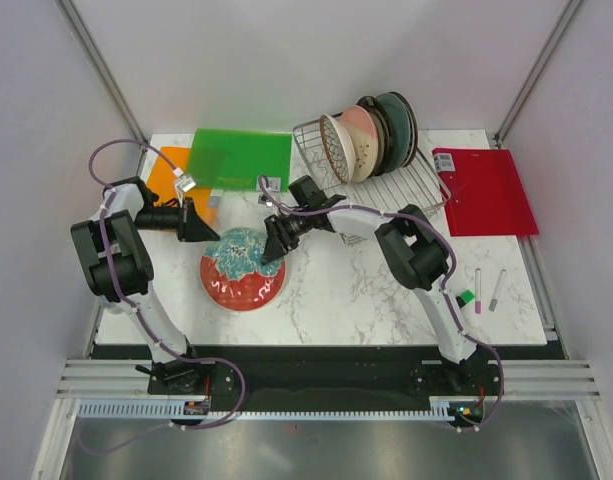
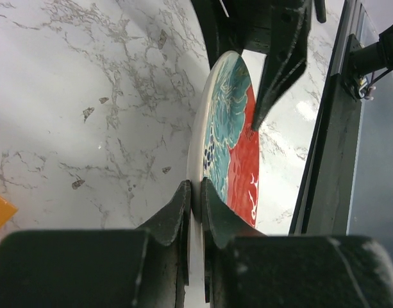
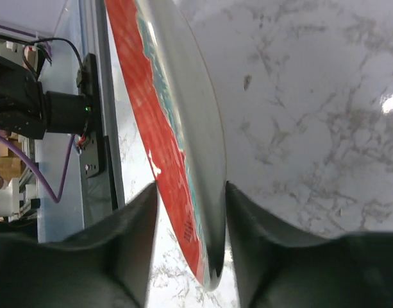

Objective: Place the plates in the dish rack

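Note:
The red plate with teal flowers (image 1: pixel 243 270) is at the table's middle left, between both grippers. My left gripper (image 1: pixel 208 228) is shut on its far left rim; in the left wrist view the fingers (image 2: pixel 196 192) pinch the plate's cream edge (image 2: pixel 231 147). My right gripper (image 1: pixel 273 245) is at the plate's far right rim. In the right wrist view its jaws (image 3: pixel 191 205) stand apart on either side of the rim (image 3: pixel 164 115). The silver dish rack (image 1: pixel 386 185) at the back right holds several upright plates, including the brown petal one (image 1: pixel 336 148) and a pink-cream one (image 1: pixel 364 140).
A green board (image 1: pixel 241 158) and an orange board (image 1: pixel 171 170) lie at the back left. A red board (image 1: pixel 486 190) lies right of the rack. Two pens (image 1: pixel 478 290) and a small green item (image 1: pixel 466 297) lie at the front right.

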Robot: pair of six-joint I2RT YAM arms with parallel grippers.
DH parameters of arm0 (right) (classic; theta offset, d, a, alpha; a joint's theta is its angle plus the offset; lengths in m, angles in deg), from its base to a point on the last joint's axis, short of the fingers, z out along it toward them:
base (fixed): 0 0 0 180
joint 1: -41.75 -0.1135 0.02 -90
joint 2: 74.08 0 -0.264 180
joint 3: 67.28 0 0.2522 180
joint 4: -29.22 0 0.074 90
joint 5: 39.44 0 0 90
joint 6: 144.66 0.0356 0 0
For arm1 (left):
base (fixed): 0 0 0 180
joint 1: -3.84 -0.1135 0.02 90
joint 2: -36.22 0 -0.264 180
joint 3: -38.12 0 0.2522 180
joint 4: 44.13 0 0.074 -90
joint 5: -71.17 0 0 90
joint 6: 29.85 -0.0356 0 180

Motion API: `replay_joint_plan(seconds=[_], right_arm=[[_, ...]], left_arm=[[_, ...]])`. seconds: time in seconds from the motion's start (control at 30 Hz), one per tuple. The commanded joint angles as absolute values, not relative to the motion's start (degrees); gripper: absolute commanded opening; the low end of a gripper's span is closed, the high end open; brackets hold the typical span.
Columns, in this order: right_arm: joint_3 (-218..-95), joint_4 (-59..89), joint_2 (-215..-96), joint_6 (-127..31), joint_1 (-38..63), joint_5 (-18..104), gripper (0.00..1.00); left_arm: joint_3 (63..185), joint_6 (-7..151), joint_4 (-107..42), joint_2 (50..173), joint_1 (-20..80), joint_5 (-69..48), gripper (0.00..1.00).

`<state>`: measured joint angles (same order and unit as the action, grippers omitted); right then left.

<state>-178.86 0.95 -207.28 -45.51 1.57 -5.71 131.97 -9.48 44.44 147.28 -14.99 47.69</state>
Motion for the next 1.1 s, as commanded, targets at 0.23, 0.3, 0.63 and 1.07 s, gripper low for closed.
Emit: replay_joint_plan(seconds=[0.23,0.3,0.63,1.07], right_arm=[[-183.61,9.57,-201.97,-39.01,3.96,-7.01,0.0],[-185.79,6.24,-201.0,-41.38,5.01,-5.09,0.0],[-197.57,-3.35,-193.53,-49.2,12.13,8.27,0.0],[-196.44,22.82,-184.91,-58.42,7.49,70.11,0.0]], left_arm=[[129.84,7.75,37.41,145.03,-15.05,45.35,0.25],[129.14,12.21,31.98,142.32,-15.05,43.23,0.5],[126.59,32.37,11.92,118.5,-14.62,26.8,1.0],[123.87,37.81,4.62,119.27,-1.35,24.86,1.0]])
